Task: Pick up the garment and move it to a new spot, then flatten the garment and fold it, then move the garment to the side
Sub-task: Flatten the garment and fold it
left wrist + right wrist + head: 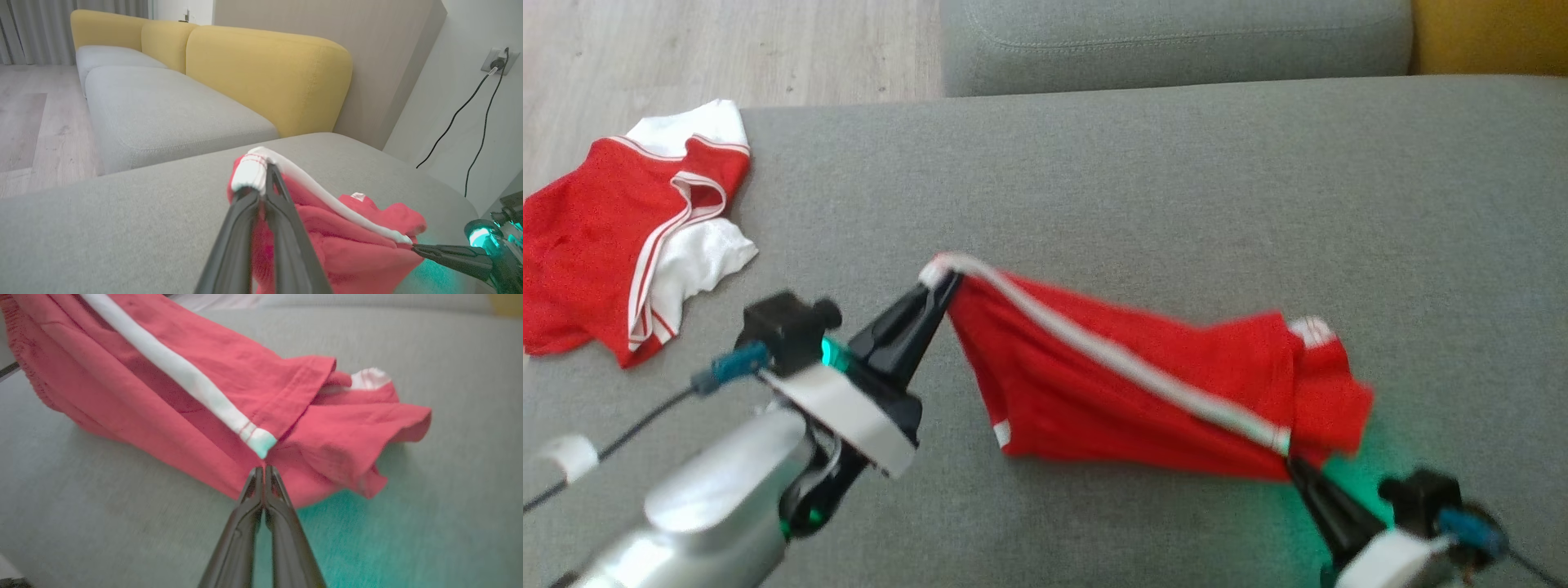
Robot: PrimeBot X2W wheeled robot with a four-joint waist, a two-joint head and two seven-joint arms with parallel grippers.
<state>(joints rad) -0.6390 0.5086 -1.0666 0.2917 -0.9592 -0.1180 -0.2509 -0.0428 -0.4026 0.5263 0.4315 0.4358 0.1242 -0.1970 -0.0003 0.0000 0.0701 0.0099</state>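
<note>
The grey sofa seat (pixel 1176 188) spreads across the head view, with a second grey cushion (pixel 1176 37) beyond it and pale wooden floor (pixel 686 57) at the upper left. In the left wrist view, yellow backrests (pixel 261 77) stand behind the grey seats, and a wall socket (pixel 496 59) with dark cables hanging from it sits at the far right.

The red garment (pixel 1094 392) with a white side stripe (pixel 1111 355) hangs stretched between the two arms in the middle of the seat. Its lower edge sags toward the cushion and its loose right end is bunched in folds. A second red and white garment (pixel 588 245) lies crumpled at the seat's left edge, well apart from the first.

The left pincer (pixel 938 287) is closed on the upper left corner of the garment, where the white stripe ends. The right pincer (pixel 1297 467) has its fingers pressed together at the stripe's other end, gripping the lower right corner. A green glow from that wrist tints the cushion beneath it.
</note>
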